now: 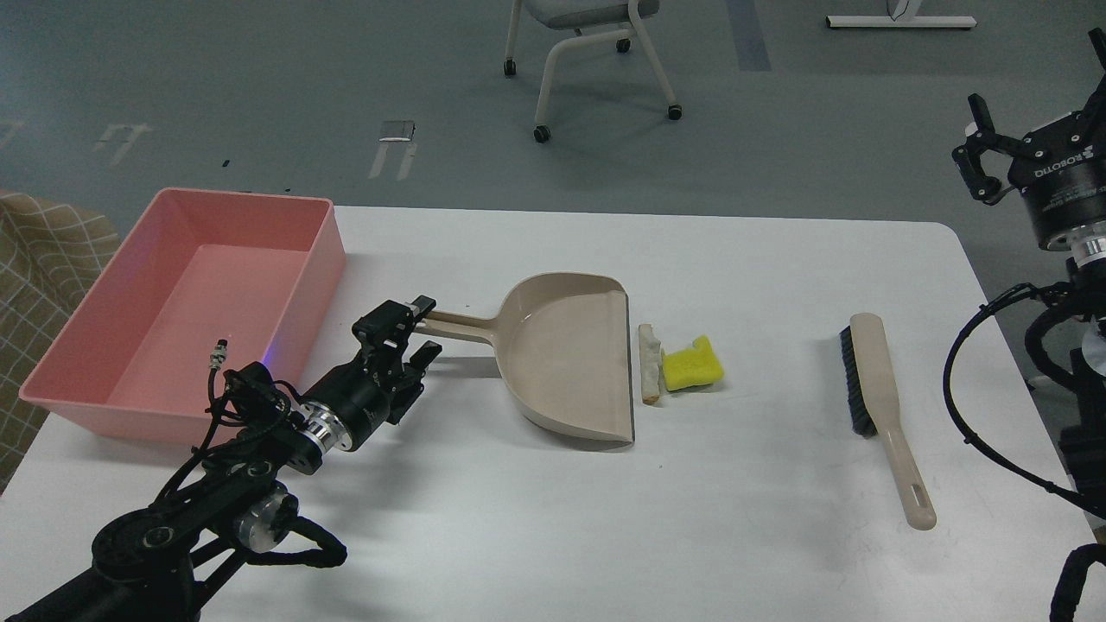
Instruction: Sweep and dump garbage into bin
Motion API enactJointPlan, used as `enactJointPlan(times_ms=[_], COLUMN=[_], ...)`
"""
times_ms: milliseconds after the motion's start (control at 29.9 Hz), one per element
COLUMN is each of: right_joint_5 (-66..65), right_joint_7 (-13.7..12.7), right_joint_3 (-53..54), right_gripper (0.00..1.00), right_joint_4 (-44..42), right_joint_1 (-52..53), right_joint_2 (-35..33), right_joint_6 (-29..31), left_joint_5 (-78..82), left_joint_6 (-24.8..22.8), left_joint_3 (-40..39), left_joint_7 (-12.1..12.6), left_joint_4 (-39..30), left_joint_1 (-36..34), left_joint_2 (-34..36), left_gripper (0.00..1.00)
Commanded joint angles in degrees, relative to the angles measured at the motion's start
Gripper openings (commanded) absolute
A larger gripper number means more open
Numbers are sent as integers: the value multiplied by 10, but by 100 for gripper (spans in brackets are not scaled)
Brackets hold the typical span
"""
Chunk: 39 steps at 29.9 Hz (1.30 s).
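The garbage lies on the white table (691, 536): a yellow sponge chunk (691, 364) and an off-white stick scrap (648, 363), just right of the beige dustpan's (566, 354) open lip. The pink bin (321, 259) stands at the table's far left and holds nothing that I can see. My left gripper (418, 330) is open, its fingers straddling the end of the dustpan's handle (462, 324). My right gripper (1037, 95) is open and raised beyond the table's right edge, well above the brush (880, 393).
The long-handled brush lies near the table's right side, bristles facing left. A wheeled chair (587, 52) stands on the floor behind the table. A checked cloth (43, 276) shows at the far left, beside the bin.
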Motion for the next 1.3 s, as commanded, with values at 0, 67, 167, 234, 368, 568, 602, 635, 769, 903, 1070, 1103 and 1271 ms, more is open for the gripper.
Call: enactJointPlan(times_ms=[0, 67, 167, 234, 368, 568, 602, 635, 769, 903, 1070, 1103, 1271], right_joint_5=[0, 0, 0, 0, 0, 0, 0, 0, 0, -28, -126, -150, -207], right_joint_7=[0, 0, 0, -1, 0, 0, 0, 0, -1, -2, -1, -1, -1], right_joint_3=[0, 0, 0, 0, 0, 0, 0, 0, 0, -13, -36, -39, -54], right_gripper=[100, 100, 100, 100, 100, 100, 100, 100, 100, 100, 100, 100, 100], right_joint_4=[0, 0, 0, 0, 0, 0, 0, 0, 2, 2, 13, 31, 120], right_joint_1=[0, 0, 0, -1, -3, -5, -7, -6, -7, -9, -13, -24, -93], right_joint_2=[1, 1, 1, 1, 1, 1, 1, 1, -1, -25, -73, -95, -211], right_joint_6=[0, 0, 0, 0, 0, 0, 0, 0, 0, 0, 0, 0, 0], left_joint_5=[0, 0, 0, 0, 0, 0, 0, 0, 1, 15, 76, 87, 92], left_joint_6=[-2, -2, -1, -1, 3, 5, 5, 5, 5, 10, 11, 11, 11], left_joint_3=[0, 0, 10, 16, 17, 19, 22, 24, 25, 43, 49, 49, 49], left_joint_7=[-1, -3, -5, -6, -7, -7, -7, -8, -12, -17, -32, -33, -34], left_joint_4=[24, 30, 31, 30, 30, 31, 31, 31, 31, 31, 29, 25, 20], left_joint_1=[-10, -16, -21, -22, -22, -29, -32, -34, -32, -41, -45, -43, -45], left_joint_2=[-5, -11, -11, -12, -12, -7, -6, -6, -6, -6, -1, 1, 20], left_gripper=[73, 67, 53, 44, 34, 29, 27, 26, 21, 17, 16, 16, 16])
